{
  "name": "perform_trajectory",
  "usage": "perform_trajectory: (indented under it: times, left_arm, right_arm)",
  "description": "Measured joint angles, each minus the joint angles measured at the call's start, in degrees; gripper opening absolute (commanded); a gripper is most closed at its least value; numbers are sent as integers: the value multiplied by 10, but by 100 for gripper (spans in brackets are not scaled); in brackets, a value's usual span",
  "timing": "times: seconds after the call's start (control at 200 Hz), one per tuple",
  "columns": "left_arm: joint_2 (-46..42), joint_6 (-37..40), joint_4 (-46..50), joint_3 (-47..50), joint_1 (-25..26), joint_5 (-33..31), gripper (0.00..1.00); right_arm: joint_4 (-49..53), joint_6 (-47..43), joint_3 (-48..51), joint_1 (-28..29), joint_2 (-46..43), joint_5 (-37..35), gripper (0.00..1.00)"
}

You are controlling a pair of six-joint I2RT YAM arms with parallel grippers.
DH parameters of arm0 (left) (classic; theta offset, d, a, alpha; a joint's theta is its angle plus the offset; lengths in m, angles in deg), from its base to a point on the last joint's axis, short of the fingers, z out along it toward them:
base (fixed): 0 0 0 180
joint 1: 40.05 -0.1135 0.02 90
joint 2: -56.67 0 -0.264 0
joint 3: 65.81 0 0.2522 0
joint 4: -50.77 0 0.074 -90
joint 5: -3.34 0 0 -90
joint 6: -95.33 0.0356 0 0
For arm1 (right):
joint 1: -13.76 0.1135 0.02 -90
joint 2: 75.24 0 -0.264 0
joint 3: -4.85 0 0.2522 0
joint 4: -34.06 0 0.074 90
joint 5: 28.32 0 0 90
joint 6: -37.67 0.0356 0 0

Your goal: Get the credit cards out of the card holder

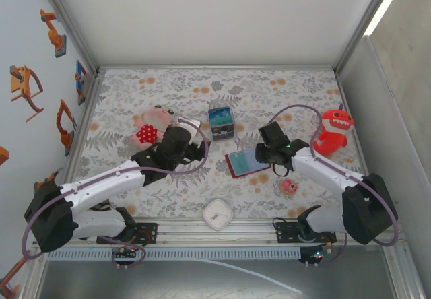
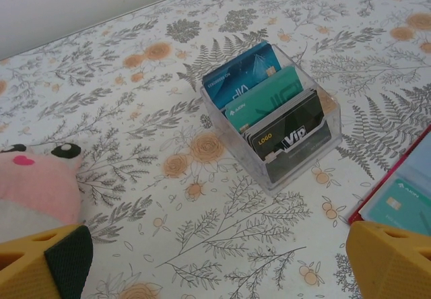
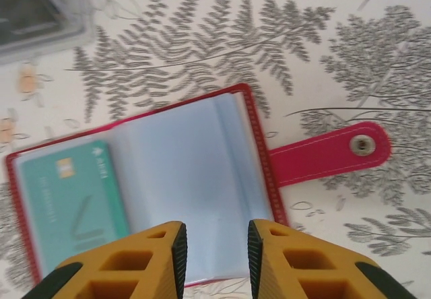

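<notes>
You are at the start of the extraction. The card holder (image 3: 195, 178) lies open and flat on the worktop (image 1: 135, 90), just in front of the right arm. A teal credit card (image 3: 71, 198) sits in the holder's left pocket. The right-hand blue-grey page looks empty, though the glare makes that hard to confirm.

Your right gripper (image 3: 215, 245) hovers over the near edge of that right page. Its jaws stand a narrow gap apart, with nothing between them. The left gripper (image 2: 219, 269) is spread wide and holds nothing, high over the worktop beside the holder's left side.

I judge the next move calls for shifting the right gripper across to the teal card. Find the card's exposed edge at the pocket mouth, pinch only the card, and slide it out along the pocket. The holder is light and may drag, so pinning its red border with the left gripper would help.

For room, the snap tab (image 3: 330, 154) sticks out to the right onto bare worktop, which is free for setting cards down. The clear card box (image 2: 269, 124) stands near the holder's far left corner. The pink plush (image 2: 34, 184) lies behind the left gripper, a small pink toy (image 1: 289, 186) sits by the right forearm, and the red monster toy (image 1: 333, 132) stands farther right.
</notes>
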Motion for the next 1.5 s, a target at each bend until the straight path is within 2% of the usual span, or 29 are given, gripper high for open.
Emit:
perform_trajectory:
  times: [0.185,0.366,0.681,0.912,1.127,1.502]
  left_arm:
    - [0,-28,-4,14,0,-13,97]
    - [7,-38,-8,14,0,-18,97]
    - [25,-45,-11,14,0,-20,97]
    - [33,-45,-10,14,0,-20,97]
    - [56,-44,-10,14,0,-25,97]
    - [128,-44,-16,14,1,-12,97]
  right_arm:
    - [-38,11,14,9,8,69,32]
    - [-60,13,15,38,56,101,32]
    - [-64,13,-10,49,134,107,33]
    - [-78,27,-14,52,148,115,31]
    - [-111,45,-23,79,169,153,26]
    - [-107,58,-26,91,164,168,26]
